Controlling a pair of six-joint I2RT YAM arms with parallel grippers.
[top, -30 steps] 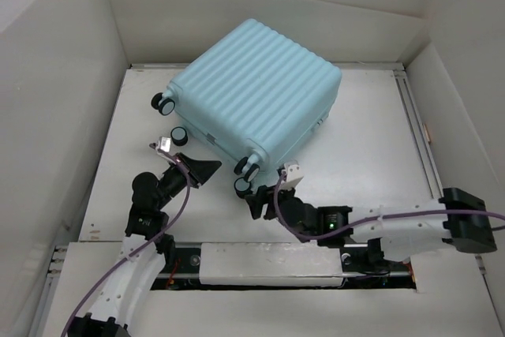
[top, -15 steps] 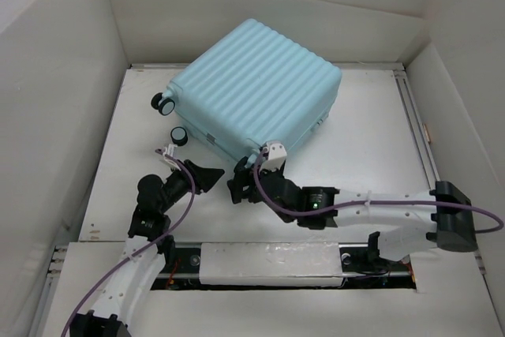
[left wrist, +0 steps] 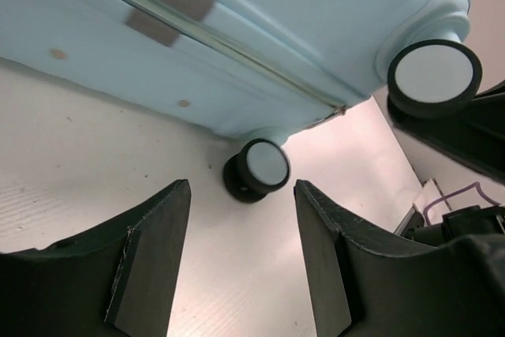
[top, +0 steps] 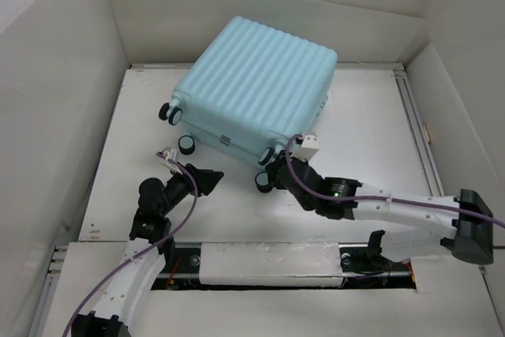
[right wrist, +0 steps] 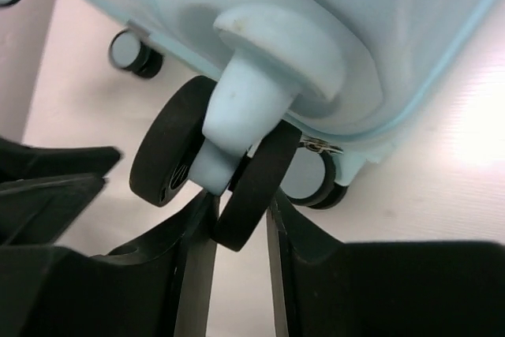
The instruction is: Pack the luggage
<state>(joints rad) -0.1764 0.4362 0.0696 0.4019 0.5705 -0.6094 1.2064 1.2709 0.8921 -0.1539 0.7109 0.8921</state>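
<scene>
We are pinching one wheel (right wrist: 252, 187) of the closed suitcase (top: 256, 88), lying far back on the table (top: 355, 132), in our right claw (right wrist: 237, 230). Our left claw (left wrist: 243, 219) is hanging half open, empty. Tugging gently is best.

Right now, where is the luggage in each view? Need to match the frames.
Top external: luggage lies at the back-centre of the table, wheels toward the arms.
Left wrist: its blue shell fills the top, beyond the left gripper, jaws open.
Right wrist: shell across the top; a caster wheel gripped in the right gripper.
Shared landmark: the black-and-white caster wheels.
</scene>
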